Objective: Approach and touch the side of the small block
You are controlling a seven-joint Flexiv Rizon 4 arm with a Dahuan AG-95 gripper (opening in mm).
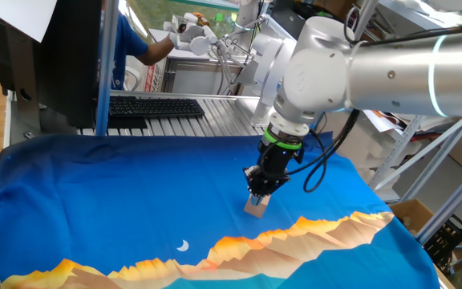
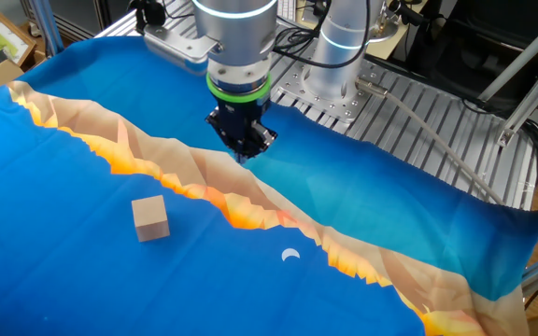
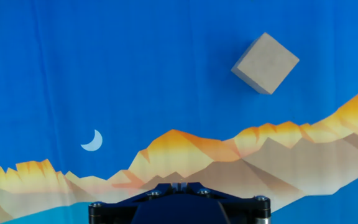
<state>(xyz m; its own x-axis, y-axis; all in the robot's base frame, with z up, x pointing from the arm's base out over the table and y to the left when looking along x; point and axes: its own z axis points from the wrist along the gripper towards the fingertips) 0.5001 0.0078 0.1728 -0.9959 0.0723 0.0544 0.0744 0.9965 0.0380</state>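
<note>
The small block point(image 2: 150, 218), a plain light-tan cube, sits on the blue part of the printed cloth point(image 2: 82, 252) that covers the worktop. In the other fixed view it lies nearer the camera and to the left of the pincer point(image 2: 242, 147), well apart from it, with the orange and tan mountain band point(image 2: 236, 201) running between the two. In one fixed view the block point(image 1: 256, 206) shows just below the pincer point(image 1: 261, 191), so that the two overlap there; the other views show that they are not touching. In the hand view the block point(image 3: 265, 63) stands turned cornerwise at the upper right, above the mountain band point(image 3: 185, 152), with only the black pincer base point(image 3: 179, 202) visible at the bottom edge.

Whether the fingers are apart or together cannot be told from these views.

A white crescent moon point(image 2: 290, 254) is printed on the cloth, to the left of the block in the hand view.

The silver arm point(image 1: 375, 68) reaches in from the right in one fixed view, its wrist with a green ring point(image 1: 281, 140) pointing the pincer straight down above the cloth.
</note>
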